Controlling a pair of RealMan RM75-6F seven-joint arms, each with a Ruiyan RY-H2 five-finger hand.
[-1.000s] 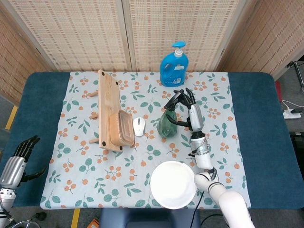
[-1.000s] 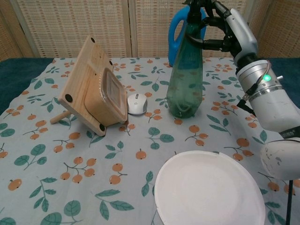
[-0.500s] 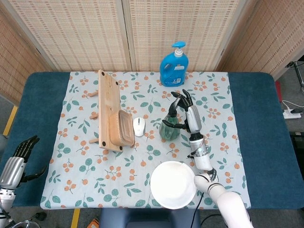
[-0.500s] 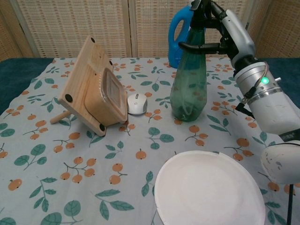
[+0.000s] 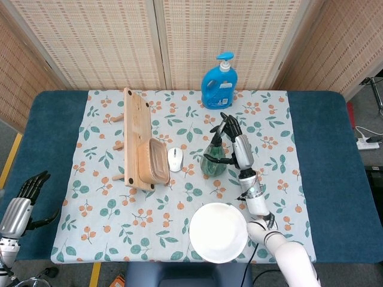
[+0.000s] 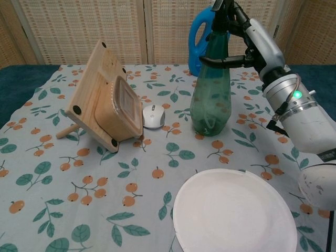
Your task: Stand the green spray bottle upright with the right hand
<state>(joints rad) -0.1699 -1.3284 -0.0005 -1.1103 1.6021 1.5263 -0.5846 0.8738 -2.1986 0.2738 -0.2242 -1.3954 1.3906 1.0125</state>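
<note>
Black fingers [image 6: 247, 53] of the right hand [image 6: 251, 41] wrap the neck of the green spray bottle [image 6: 211, 92], thumb reaching across its front, so the hand holds it near the top. The bottle stands on its base on the flowered cloth of the bench [image 5: 323, 155], between the white mouse [image 6: 153, 116] and the hand.

Judging risk: the grip is high and the bottle tall and narrow, so a sideways tug on letting go could tip it toward the mouse or the blue soap bottle [image 6: 201, 39] just behind. Fingers catching the trigger head would do the same. The left hand [image 5: 27, 194] hangs open, over the bench's left end, well apart.
</note>
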